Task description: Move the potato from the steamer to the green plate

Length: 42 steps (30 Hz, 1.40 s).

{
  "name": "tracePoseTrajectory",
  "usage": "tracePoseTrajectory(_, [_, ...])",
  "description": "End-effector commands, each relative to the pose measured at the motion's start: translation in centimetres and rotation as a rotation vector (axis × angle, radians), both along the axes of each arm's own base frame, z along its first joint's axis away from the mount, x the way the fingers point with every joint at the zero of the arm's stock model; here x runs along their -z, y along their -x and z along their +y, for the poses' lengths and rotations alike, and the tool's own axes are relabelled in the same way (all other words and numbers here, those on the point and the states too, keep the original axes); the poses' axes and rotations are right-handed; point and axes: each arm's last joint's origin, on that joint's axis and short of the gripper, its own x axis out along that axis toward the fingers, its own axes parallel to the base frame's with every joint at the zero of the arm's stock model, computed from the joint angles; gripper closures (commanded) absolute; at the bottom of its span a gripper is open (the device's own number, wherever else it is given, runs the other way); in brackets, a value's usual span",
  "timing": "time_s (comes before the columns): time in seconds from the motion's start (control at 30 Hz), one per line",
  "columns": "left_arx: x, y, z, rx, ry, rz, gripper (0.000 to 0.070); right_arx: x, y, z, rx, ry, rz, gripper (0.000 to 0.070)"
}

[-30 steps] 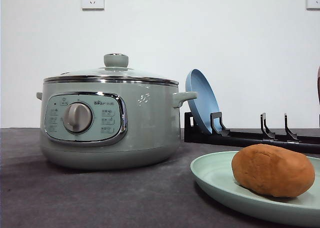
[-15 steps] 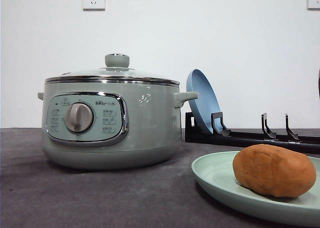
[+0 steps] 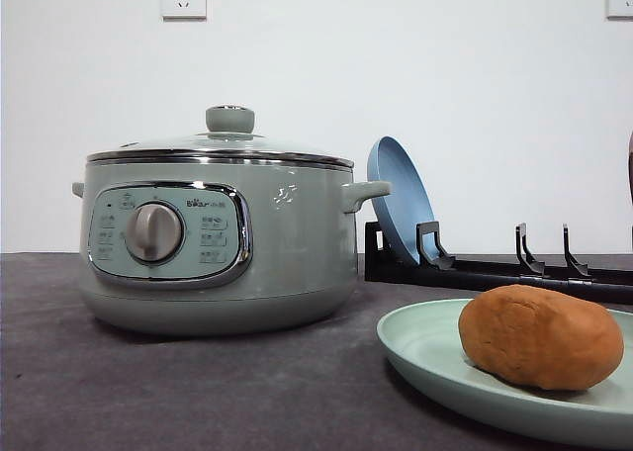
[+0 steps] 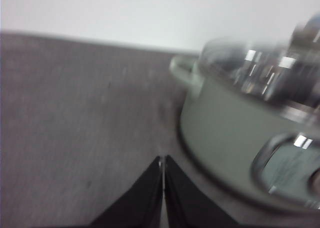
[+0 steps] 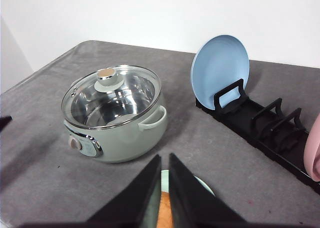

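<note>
The potato [image 3: 540,336], a smooth orange-brown oval lump with matte skin, lies on its side on the green plate [image 3: 420,347], a wide, shallow, glossy mint-green dish with a raised rim resting flat at the near right of the worktop. The steamer [image 3: 218,235], a round sage-green electric pot with a chrome-rimmed panel, grey dial and side handles, stands upright to the left, apart from the plate, glass lid on.
</note>
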Motion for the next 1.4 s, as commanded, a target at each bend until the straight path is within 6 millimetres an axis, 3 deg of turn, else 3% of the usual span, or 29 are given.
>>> tracePoseTrajectory(0.0, [0.0, -0.1, 0.1, -0.009, -0.045, -0.025, 0.0700, -0.4, 0.1, -0.1, -0.004, -0.009, -0.019, 0.0685])
tracePoseTrajectory(0.23, [2.0, -0.6, 0.3, -0.048, -0.053, 0.005, 0.0700, -0.4, 0.1, -0.1, -0.004, -0.010, -0.019, 0.0685])
tracePoseTrajectory(0.43, [2.1, -0.6, 0.5, -0.121, -0.063, 0.012, 0.0700, -0.4, 0.1, -0.1, -0.005, -0.009, -0.019, 0.0685])
tracePoseTrajectory(1.37, [2.1, -0.6, 0.5, -0.120, -0.062, 0.010, 0.0700, -0.4, 0.1, -0.1, -0.005, -0.009, -0.019, 0.0685])
